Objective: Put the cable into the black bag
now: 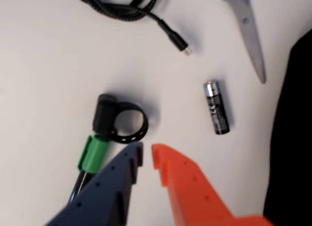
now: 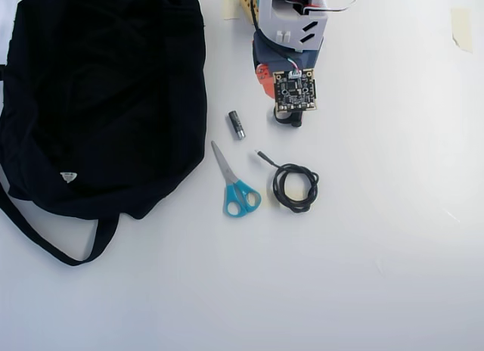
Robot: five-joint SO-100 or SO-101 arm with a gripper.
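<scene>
One black bag [image 2: 102, 101] lay at nine o'clock of the white table [image 2: 378, 275]. Blue-handled scissors [image 2: 234, 186] and the coiled black cable [image 2: 295, 187] sat near centre, cable at three o'clock of them. At twelve, the gripper [image 1: 147, 154] hovered, jaws slightly apart, near a battery [image 1: 216, 107].

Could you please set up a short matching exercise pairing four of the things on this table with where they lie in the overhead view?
Things:
1. black bag
2. battery
3. scissors
4. cable

Places in the overhead view:
A. coiled to the right of the scissors
B. just left of the gripper
C. filling the upper left of the table
D. between the bag and the cable, blue handles toward the bottom

Pairs: 1-C, 2-B, 3-D, 4-A
</scene>
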